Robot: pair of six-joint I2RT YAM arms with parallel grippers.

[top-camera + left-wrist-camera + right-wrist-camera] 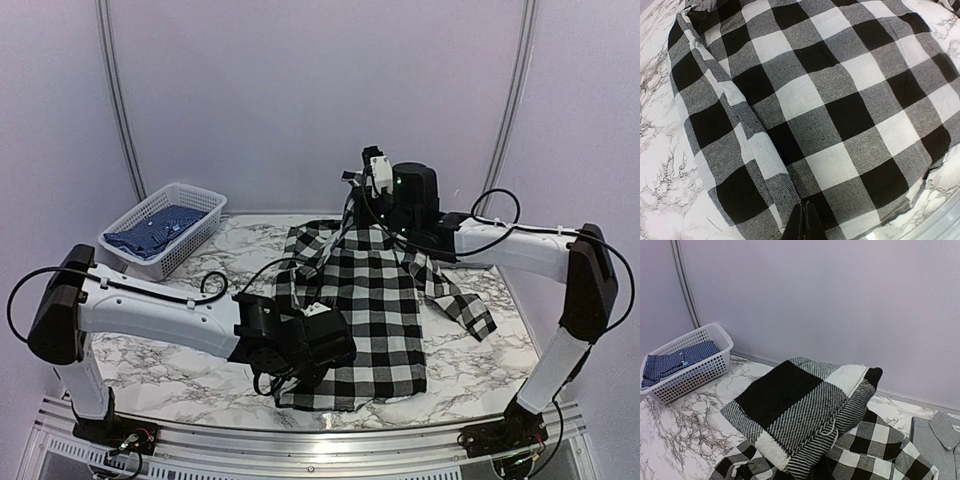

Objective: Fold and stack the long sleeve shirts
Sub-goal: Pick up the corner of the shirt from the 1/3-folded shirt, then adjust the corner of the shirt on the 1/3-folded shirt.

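Note:
One black-and-white checked long sleeve shirt [375, 310] lies spread on the marble table [150, 370], one sleeve [462, 303] trailing to the right. My left gripper [300, 352] is low at the shirt's near-left edge. In the left wrist view its fingertips [807, 220] are pressed together where a folded-in ridge of the shirt [840, 100] runs into them. My right gripper [385, 228] is raised at the shirt's far end with a bunch of cloth held up. In the right wrist view that cloth [795, 410] fills the foreground and hides the fingers.
A white slotted basket [165, 228] holding blue cloth [150, 232] stands at the back left, also seen as the basket [687, 362] in the right wrist view. A grey collared garment [940, 440] lies at the right. Walls close the back and sides.

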